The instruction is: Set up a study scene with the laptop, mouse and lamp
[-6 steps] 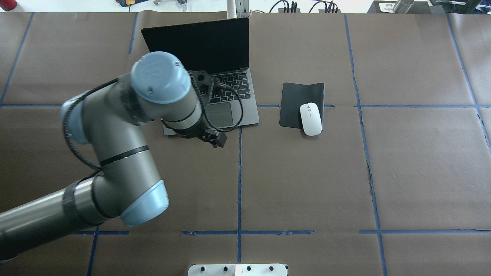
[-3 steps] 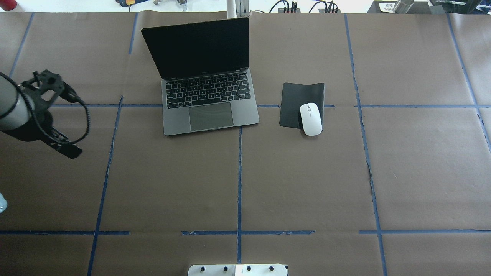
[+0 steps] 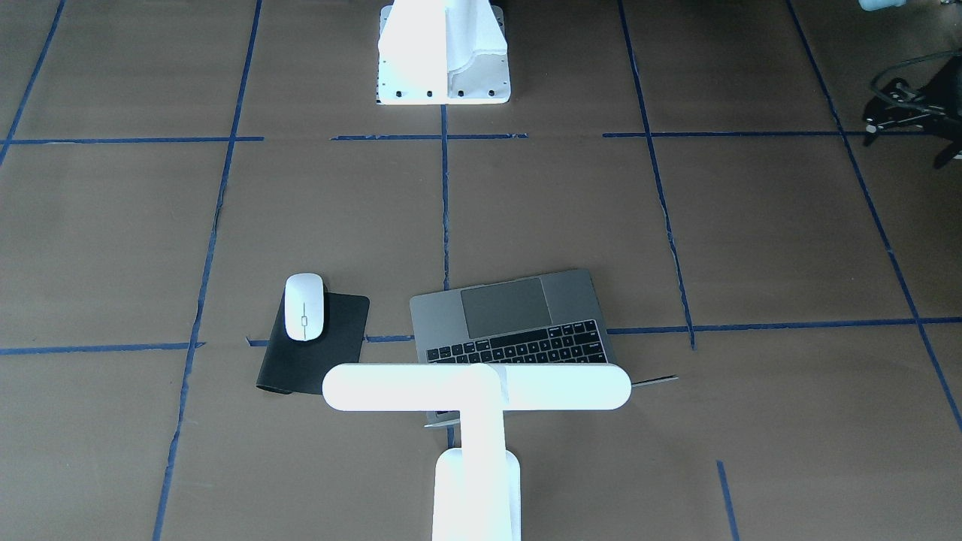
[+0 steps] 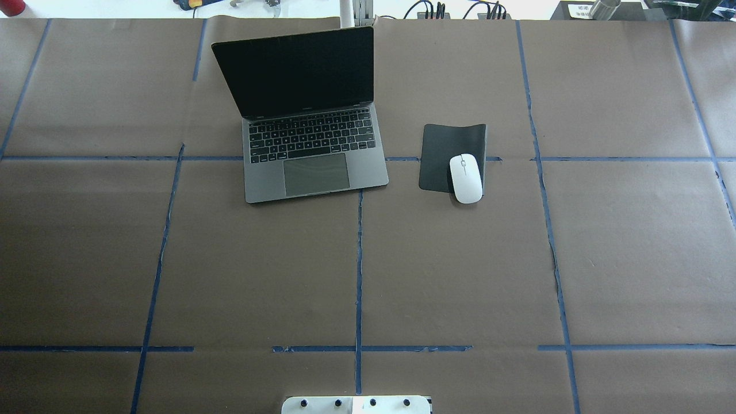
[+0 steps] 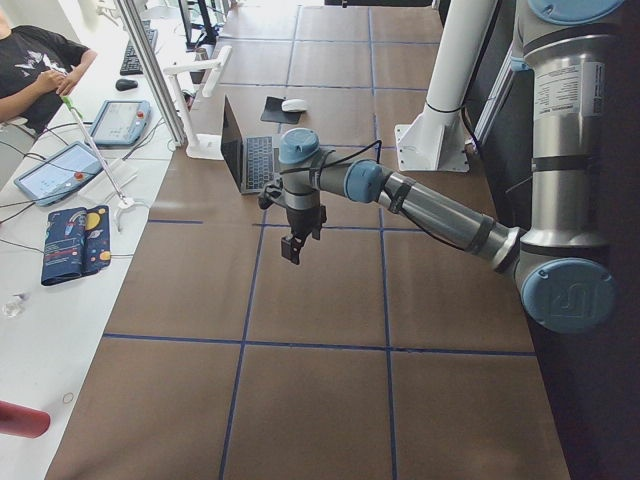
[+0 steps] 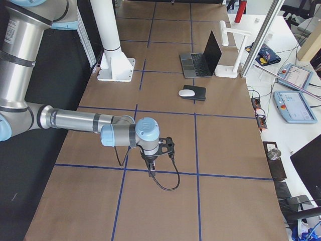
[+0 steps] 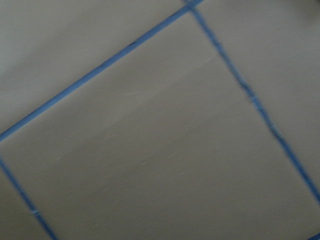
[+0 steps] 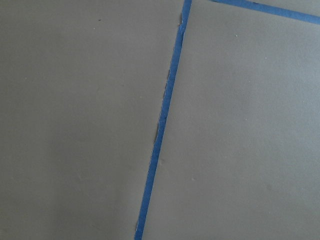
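An arm swinging past the laptop (image 4: pixel 315 167) could topple the lamp (image 3: pixel 476 387) behind it; left gripper (image 5: pixel 291 247) fingers: open; right gripper (image 6: pixel 151 170) fingers: cannot tell.

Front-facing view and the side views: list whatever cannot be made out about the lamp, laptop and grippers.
White T-shaped desk lamp: front-facing view, bottom edge cuts off its base.
Space-grey metal laptop: same view, the lamp's bar hides its hinge.
Left gripper: side view, open; right gripper: side view, too small to tell open or shut; wrist views show no fingers.
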